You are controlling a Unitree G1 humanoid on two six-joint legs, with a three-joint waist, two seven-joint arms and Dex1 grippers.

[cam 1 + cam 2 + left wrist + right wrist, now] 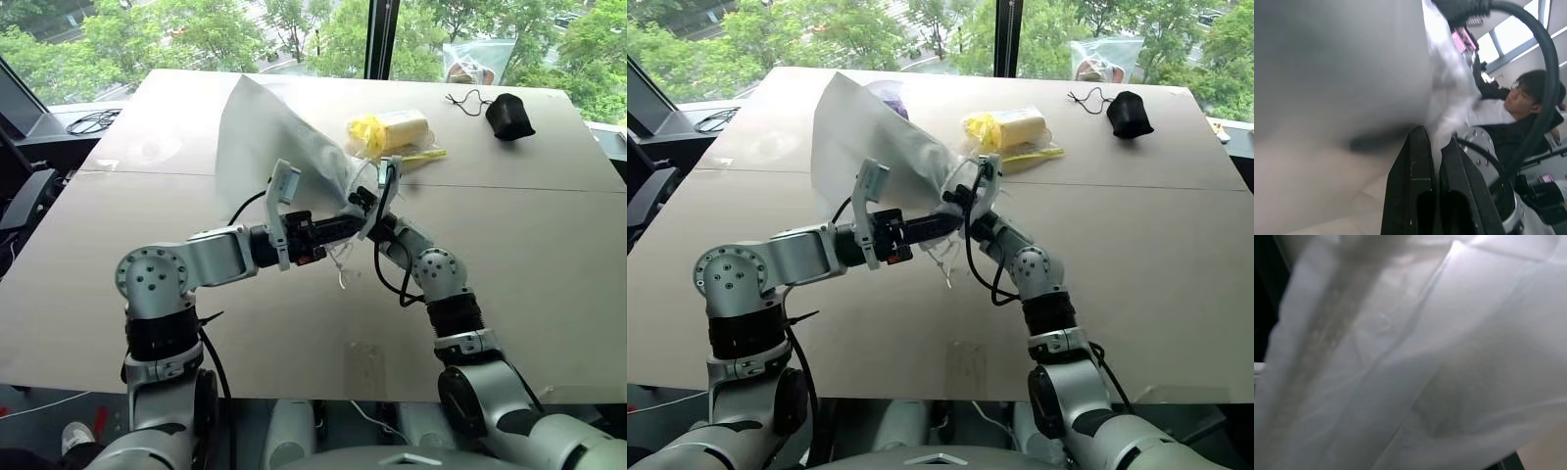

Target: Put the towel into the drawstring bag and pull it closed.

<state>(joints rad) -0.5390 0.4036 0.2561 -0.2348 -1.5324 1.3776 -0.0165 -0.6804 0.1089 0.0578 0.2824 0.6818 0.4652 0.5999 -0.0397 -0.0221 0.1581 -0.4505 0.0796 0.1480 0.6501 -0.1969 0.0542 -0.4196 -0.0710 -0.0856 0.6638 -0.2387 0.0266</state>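
Note:
The white, translucent drawstring bag [265, 137] hangs lifted over the middle of the table, its body billowing up and back to the left. Its gathered mouth sits between my two grippers. My left gripper [355, 223] reaches in from the left and is shut on the bunched white fabric [1449, 112] at the mouth. My right gripper [367, 201] comes up from the right, right next to it, shut on the same bunched part; the bag's fabric [1415, 357] lies right against its camera. White cord ends [343, 266] dangle below both. The towel is hidden.
A clear plastic bag with yellow contents [392, 132] lies just behind the grippers. A small black pouch [509, 116] with a cord sits at the far right, and another clear bag [475, 59] leans at the window. A person [1528, 98] sits past my right arm.

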